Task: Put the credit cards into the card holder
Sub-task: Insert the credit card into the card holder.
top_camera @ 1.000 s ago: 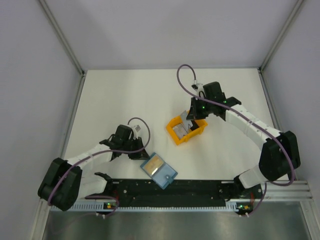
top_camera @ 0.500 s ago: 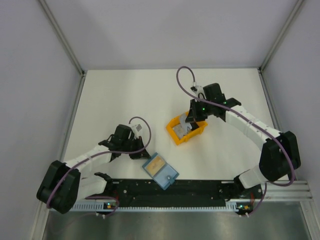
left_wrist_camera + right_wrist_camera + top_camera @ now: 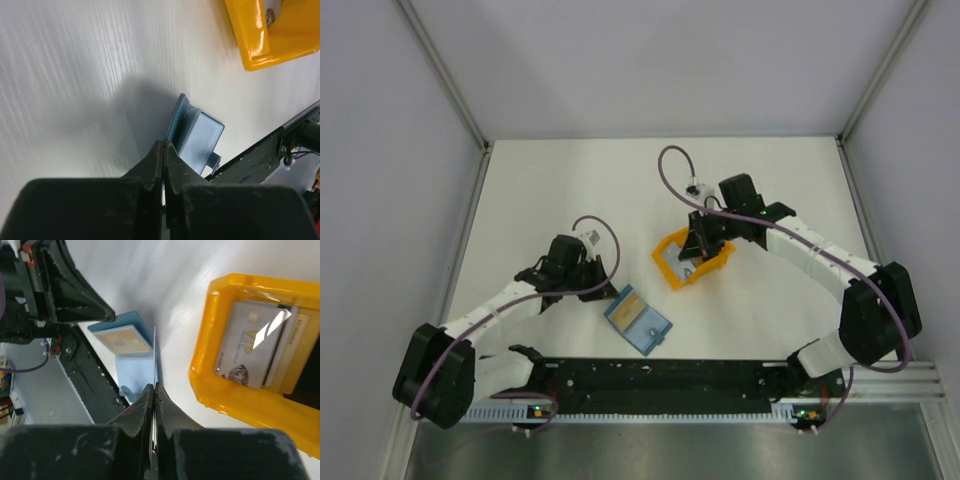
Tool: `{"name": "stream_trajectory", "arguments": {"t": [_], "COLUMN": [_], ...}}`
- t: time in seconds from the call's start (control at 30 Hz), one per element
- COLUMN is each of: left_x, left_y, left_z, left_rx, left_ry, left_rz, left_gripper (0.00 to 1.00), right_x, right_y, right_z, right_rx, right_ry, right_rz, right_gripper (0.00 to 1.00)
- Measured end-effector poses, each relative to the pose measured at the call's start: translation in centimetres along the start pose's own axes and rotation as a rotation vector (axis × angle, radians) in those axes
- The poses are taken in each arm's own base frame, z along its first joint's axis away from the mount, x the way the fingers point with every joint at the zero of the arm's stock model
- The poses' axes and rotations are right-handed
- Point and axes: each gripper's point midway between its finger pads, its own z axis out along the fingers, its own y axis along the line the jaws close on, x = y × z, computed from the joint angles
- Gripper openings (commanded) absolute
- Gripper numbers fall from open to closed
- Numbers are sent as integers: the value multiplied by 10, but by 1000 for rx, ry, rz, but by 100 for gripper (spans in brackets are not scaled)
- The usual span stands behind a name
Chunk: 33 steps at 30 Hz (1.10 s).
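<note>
The task is partly done. The card holder (image 3: 638, 318) lies on the table (image 3: 550, 200), at about 7 o'clock from the orange tray (image 3: 200, 370), and one yellowish card (image 3: 122, 340) seems to sit in it. The right gripper (image 3: 154, 386) has its jaws pressed together on a thin card (image 3: 154, 357), seen edge-on above the table. The left gripper (image 3: 164, 144) is also fully closed and appears to pinch the holder's corner. At least two cards (image 3: 250, 345) lie in the tray, not yet moved.
</note>
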Motion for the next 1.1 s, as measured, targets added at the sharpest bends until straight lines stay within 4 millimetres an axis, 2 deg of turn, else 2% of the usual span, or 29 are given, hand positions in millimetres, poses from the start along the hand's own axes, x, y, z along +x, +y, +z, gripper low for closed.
{"name": "stream_trajectory", "arguments": {"t": [0.2,0.33,0.43,0.53,0.6,0.73,0.8,0.9,1.1], "left_x": [-24,-34,-39,-41,-40,-37,-34,-25,-5], "left_y": [-9,-13,-14,-11,-8,-9,-11,-13,-10], "left_z": [-3,3,9,13,14,12,10,8,10], "left_rx": [-6,3,-1,-27,-42,-32,-14,18,56], "left_ry": [-52,-26,-2,24,33,38,38,48,99], "left_rz": [101,171,200,196,189,183,182,172,131], "left_gripper": [0,0,3,10,19,21,19,10,0], "right_x": [16,20,22,29,31,31,30,28,29], "right_y": [38,48,44,39,36,33,32,27,14], "right_z": [13,21,26,29,31,33,34,36,45], "right_rx": [-139,-193,-202,-197,-190,-173,-164,-135,-51], "right_ry": [58,71,68,78,82,80,74,68,60], "right_rz": [-156,-219,-236,-226,-222,-212,-208,-181,-53], "right_gripper": [0,0,0,0,0,0,0,0,0]}}
